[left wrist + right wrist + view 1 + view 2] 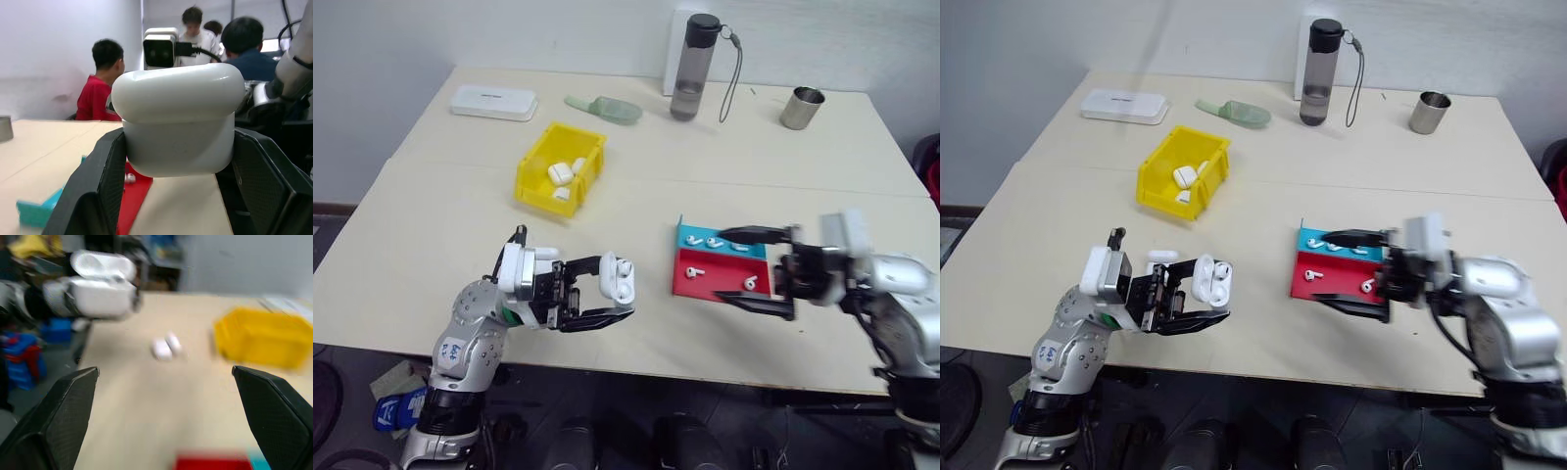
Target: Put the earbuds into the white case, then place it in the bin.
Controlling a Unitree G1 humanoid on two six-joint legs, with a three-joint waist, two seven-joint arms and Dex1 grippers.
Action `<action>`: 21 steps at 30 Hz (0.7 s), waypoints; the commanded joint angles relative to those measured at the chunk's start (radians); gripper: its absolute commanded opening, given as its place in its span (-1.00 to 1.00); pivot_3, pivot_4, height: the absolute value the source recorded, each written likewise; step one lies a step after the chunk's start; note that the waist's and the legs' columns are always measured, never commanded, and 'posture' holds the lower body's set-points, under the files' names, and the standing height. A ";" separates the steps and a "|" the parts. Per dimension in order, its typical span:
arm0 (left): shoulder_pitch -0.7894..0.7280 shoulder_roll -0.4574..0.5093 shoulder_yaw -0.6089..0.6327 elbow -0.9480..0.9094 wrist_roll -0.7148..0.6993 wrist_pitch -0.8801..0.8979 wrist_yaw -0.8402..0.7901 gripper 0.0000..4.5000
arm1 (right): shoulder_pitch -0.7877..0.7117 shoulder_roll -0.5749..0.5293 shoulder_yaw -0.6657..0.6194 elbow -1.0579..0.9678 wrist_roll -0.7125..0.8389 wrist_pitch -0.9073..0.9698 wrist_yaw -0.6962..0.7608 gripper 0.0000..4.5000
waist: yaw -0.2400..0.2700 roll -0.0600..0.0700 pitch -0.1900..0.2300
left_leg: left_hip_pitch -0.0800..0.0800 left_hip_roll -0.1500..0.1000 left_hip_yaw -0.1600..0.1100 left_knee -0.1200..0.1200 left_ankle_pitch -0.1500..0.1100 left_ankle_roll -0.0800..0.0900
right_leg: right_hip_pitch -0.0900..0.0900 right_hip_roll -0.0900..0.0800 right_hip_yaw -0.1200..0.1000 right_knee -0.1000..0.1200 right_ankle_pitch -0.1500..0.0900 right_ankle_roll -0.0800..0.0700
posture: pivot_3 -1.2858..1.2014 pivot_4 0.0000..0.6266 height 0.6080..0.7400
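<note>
The left gripper (607,299) pinches the white case (618,279), lid open (earbuds apparently seated inside). The right gripper (759,271) fingers are spread empty; closing and dropping it into the yellow bin (560,168) remain.

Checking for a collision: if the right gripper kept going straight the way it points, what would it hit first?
Probably the white case held open in the left gripper. The right gripper, jaws wide, points across at it over bare table; depth is uncertain.
</note>
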 commanded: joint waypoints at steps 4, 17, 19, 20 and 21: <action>0.058 0.002 0.008 -0.056 -0.006 -0.037 0.013 0.24 | 0.199 -0.096 -0.237 0.355 -0.166 -0.248 0.008 0.99 | 0.004 0.000 0.000 | 0.001 -0.001 0.000 0.001 0.000 0.001 | 0.004 0.000 0.000 -0.005 0.000 0.000 | 0.03 -0.52 1.00; 0.080 -0.005 -0.015 -0.057 0.015 -0.082 0.040 0.24 | -0.107 -0.210 -0.014 0.369 -0.321 -0.035 -0.117 0.99 | -0.029 0.009 0.003 | 0.007 0.002 0.007 0.000 0.005 -0.002 | 0.005 0.002 0.002 -0.008 0.000 0.000 | 0.03 -0.52 1.00; 0.073 -0.009 -0.020 -0.053 0.018 -0.087 0.043 0.24 | -0.252 -0.219 0.097 0.353 -0.344 0.084 -0.093 0.99 | -0.029 0.011 0.004 | 0.006 0.002 0.006 -0.001 0.005 -0.002 | 0.004 0.002 0.003 -0.007 0.000 0.000 | 0.03 -0.52 1.00; 0.068 -0.011 -0.024 -0.050 0.019 -0.088 0.045 0.24 | -0.329 -0.216 0.155 0.357 -0.366 0.144 -0.085 0.99 | -0.027 0.011 0.004 | 0.005 0.002 0.006 -0.001 0.005 -0.002 | 0.003 0.002 0.003 -0.007 0.000 0.000 | 0.03 -0.52 1.00; 0.062 -0.014 -0.028 -0.047 0.020 -0.089 0.047 0.24 | -0.408 -0.206 0.217 0.373 -0.398 0.186 -0.074 0.99 | -0.026 0.011 0.004 | 0.004 0.002 0.006 -0.001 0.005 -0.002 | 0.001 0.002 0.003 -0.007 0.000 0.000 | 0.03 -0.52 1.00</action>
